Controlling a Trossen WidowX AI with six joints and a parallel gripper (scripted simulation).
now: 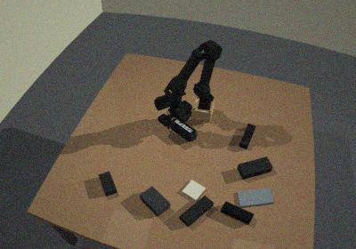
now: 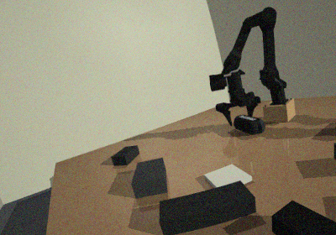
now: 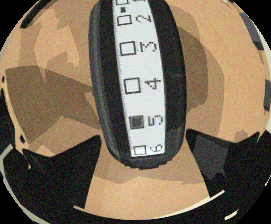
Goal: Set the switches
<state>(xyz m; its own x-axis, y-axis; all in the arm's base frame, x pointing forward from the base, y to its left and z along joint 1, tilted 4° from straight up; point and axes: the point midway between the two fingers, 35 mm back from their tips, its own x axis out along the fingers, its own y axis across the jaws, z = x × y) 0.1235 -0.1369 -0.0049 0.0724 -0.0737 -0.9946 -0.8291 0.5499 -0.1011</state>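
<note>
The dark grey controller unit (image 1: 189,133) (image 2: 254,127) (image 3: 175,90) lies upside down near the arm, its white label (image 3: 147,65) facing up and its switches hidden beneath. In the wrist view, square 5 is filled; squares 2, 3, 4 and 6 are empty. Square 1 is cut by the frame's top edge and looks empty; a small dark mark sits between it and square 2. My gripper (image 1: 175,124) (image 2: 240,120) (image 3: 144,137) is open, its fingers spread on either side of the unit's end near square 6. Whether a fingertip touches it is not clear.
A white block (image 1: 194,189) (image 2: 228,175), a blue-grey plate (image 1: 255,197) and several dark blocks, among them one at the left (image 1: 108,183) (image 2: 125,155) and one at the right (image 1: 247,136), lie on the table farther from the arm's base.
</note>
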